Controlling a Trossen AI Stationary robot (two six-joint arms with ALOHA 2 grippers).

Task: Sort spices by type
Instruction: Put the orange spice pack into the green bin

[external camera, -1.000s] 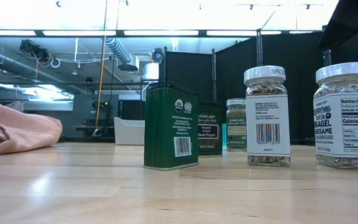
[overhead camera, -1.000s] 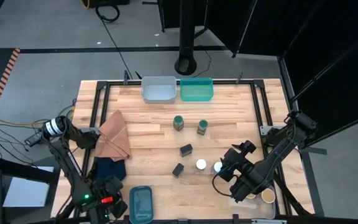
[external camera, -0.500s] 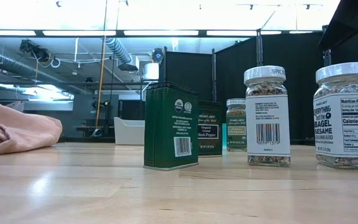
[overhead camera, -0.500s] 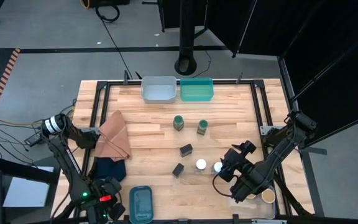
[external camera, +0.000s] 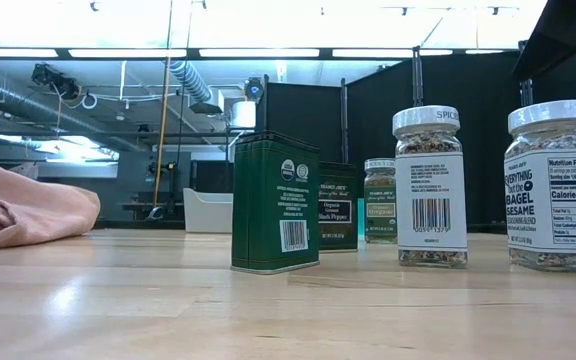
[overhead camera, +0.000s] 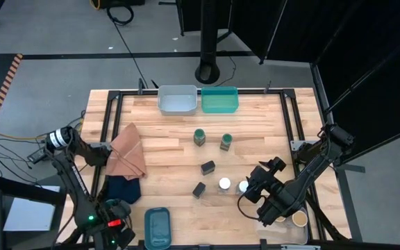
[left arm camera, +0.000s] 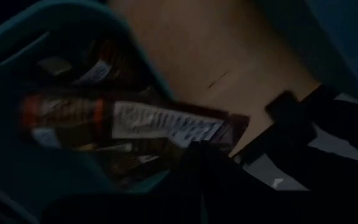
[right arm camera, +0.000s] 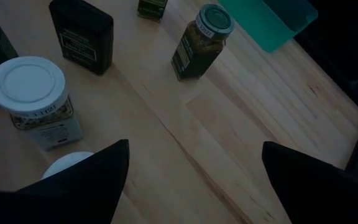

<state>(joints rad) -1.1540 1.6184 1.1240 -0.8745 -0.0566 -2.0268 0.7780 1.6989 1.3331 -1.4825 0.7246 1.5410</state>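
The spices sit mid-table, unsorted as far as I can judge: two green-lidded jars [overhead camera: 199,137] well apart from the grey bin [overhead camera: 177,99] and green bin [overhead camera: 219,100] at the far edge, two dark tins [overhead camera: 207,167] nearer, and two white-lidded jars [overhead camera: 224,184] nearest the right gripper [overhead camera: 260,182]. That gripper hovers just beside the white-lidded pair, its fingers [right arm camera: 79,180] spread wide. It looks poised for a first pick; the next move calls for lowering squarely over one white lid without nudging its neighbour. The left gripper [overhead camera: 117,221] waits at the near edge by a teal tray [overhead camera: 157,226] holding packets; its fingers are shut.
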